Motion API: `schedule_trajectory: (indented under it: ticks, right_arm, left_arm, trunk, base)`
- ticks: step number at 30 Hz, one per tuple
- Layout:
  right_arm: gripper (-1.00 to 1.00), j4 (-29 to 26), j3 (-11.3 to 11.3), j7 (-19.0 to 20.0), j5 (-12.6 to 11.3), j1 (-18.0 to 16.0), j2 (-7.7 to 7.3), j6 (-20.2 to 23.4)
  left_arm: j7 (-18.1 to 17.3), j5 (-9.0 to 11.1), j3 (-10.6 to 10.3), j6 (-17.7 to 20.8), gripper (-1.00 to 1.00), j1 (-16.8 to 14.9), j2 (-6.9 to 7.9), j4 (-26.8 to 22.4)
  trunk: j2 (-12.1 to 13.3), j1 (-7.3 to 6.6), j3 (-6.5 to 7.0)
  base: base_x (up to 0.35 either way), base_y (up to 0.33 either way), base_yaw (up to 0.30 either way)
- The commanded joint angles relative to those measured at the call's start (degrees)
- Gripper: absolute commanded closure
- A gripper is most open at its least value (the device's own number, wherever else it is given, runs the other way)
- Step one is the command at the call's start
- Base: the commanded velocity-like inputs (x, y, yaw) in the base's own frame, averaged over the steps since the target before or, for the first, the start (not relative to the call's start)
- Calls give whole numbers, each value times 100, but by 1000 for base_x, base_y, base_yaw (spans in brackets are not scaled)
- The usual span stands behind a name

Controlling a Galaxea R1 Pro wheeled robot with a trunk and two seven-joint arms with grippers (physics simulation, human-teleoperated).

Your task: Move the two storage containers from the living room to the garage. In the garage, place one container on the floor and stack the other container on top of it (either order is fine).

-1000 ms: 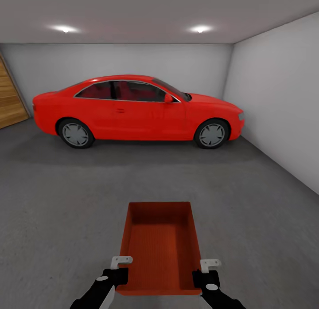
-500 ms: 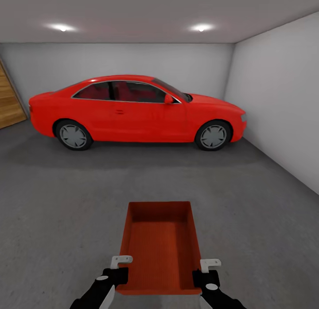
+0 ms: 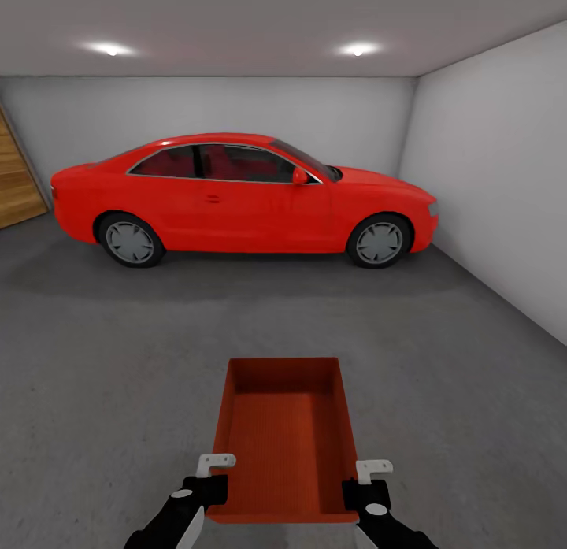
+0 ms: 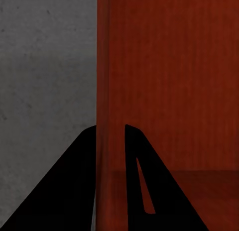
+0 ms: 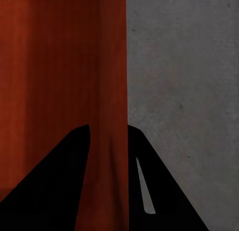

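Since a second ago the view has crept slightly toward the car point(image 3: 244, 194); over the last half second nothing has shifted, and the bin point(image 3: 285, 439) sits at the same spot between the two grippers.

The bin is an orange-red open tray, held level in front of the robot with its long axis pointing away, above the floor point(image 3: 102, 360). It is empty, and its ribbed bottom shows. The left gripper point(image 3: 213, 476) clamps the left side wall near the close corner; in the left wrist view its two dark fingers point(image 4: 64, 191) straddle the thin wall point(image 4: 103, 91), one outside and one inside, closed down onto it. The right gripper point(image 3: 368, 481) does the same on the right side wall, and in the right wrist view its fingers point(image 5: 55, 186) pinch that wall point(image 5: 112, 91) from both faces.

Beneath and around the bin lies dark grey mottled concrete. Well beyond it the red car is parked side-on against the white back wall point(image 3: 236, 108). A white side wall point(image 3: 496, 179) runs along the right, and a wooden door point(image 3: 17, 179) shows at the left edge. Two ceiling lights point(image 3: 112, 50) glow overhead.
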Motion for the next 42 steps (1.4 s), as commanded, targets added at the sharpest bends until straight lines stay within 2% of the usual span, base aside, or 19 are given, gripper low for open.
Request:
schedule_trajectory:
  ticks: [1,6,42]
  right_arm:
    - [100,66,-38,-89,-188,-10,-74,-48]
    - [100,66,-38,-97,-188,-13,-50,-40]
    - [100,66,-38,-97,-188,-12,-65,-39]
  left_arm:
    - [64,-97,-52,-50,100,0,91,-29]
    - [64,-97,-52,-50,100,0,91,-33]
    - [64,-97,-52,-41,100,0,91,-24]
  trunk:
    - [-9,2,-9]
    - [-9,2,-9]
    - [-9,2,-9]
  base:
    - [0,0,0]
    - [0,0,-154]
    - [0,0,-288]
